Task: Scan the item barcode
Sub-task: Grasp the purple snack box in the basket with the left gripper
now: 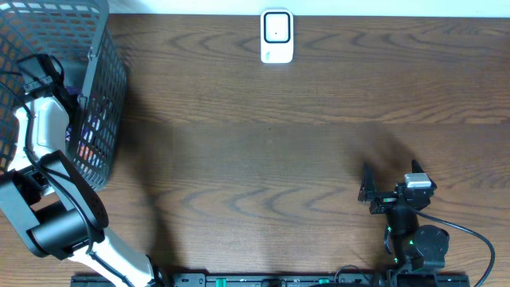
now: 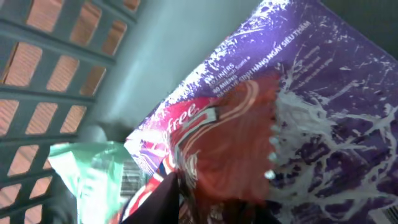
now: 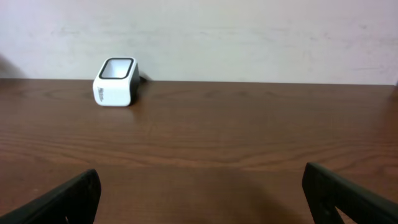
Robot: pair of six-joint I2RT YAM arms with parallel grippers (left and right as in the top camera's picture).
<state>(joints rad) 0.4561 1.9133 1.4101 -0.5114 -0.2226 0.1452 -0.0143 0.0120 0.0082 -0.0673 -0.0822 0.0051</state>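
The purple packet (image 2: 329,106) lies close beneath the left pincer (image 1: 56,80), inside the basket (image 1: 110,76).

Dark wooden table (image 1: 279,143) against a pale wall (image 3: 249,31).

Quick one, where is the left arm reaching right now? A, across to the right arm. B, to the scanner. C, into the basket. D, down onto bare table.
C: the left arm bends over the basket, and its wrist view shows the mesh wall and a purple packet close up.
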